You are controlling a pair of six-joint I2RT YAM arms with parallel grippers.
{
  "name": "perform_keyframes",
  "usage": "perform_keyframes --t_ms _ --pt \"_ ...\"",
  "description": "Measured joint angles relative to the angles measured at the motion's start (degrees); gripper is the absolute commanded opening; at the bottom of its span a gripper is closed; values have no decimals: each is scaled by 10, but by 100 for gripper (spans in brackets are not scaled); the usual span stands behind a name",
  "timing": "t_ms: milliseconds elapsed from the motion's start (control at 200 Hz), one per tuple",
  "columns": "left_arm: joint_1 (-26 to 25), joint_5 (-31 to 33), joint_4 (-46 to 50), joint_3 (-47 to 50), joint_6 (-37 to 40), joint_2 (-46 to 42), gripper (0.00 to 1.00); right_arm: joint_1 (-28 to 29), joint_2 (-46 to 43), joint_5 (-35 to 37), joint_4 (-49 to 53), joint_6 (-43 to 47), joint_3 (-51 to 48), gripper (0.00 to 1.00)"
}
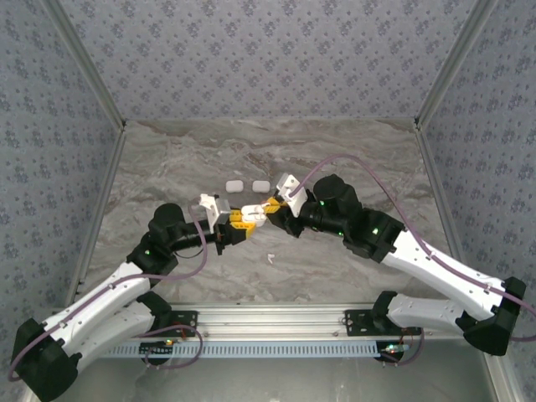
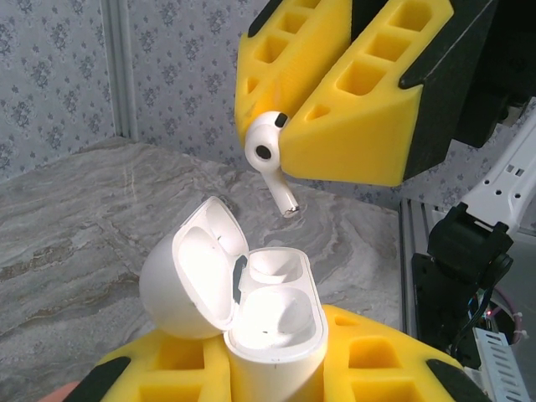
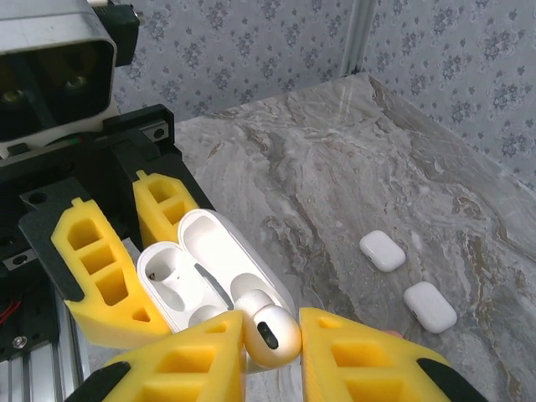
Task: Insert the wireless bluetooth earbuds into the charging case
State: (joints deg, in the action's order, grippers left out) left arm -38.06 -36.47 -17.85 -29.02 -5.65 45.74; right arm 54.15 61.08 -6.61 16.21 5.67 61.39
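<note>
Left wrist: R pincer (image 2: 289,138) near case (image 2: 276,331)

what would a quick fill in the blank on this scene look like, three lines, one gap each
1. The left gripper is shut on the charging case, whose lid is ____.
2. The right gripper pinches one ____ earbud by its head, stem pointing down.
3. Farther out, ____ closed cases lie side by side on the table.

Missing words: open; white; two
</note>
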Motion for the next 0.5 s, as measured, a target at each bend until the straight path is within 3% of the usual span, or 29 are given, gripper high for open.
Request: perform_keyframes --t_ms 500 --pt "-3 -1 -3 0 -5 0 0 11 12 16 -7 4 -15 24"
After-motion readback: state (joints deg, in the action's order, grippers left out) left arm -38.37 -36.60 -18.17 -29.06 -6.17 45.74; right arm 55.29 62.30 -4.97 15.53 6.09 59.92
